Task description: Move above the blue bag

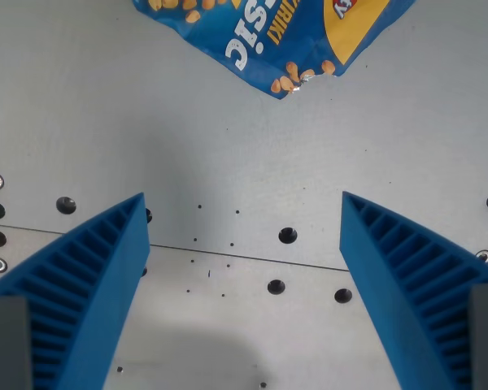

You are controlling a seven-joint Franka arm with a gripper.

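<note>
A blue snack bag (260, 32) with white lettering, peanut pictures and a yellow patch lies on the grey table at the top edge of the wrist view, cut off by the frame. Its lower corner points down toward the view's middle. My gripper (244, 207) is open and empty, with two blue ribbed fingers (89, 276) at the lower left and lower right. The fingertips sit well below the bag in the picture, apart from it, with bare table between them.
The grey metal table (228, 146) has several dark screw holes (287, 236) and a thin seam line running across the lower half. Small dark specks lie near the middle.
</note>
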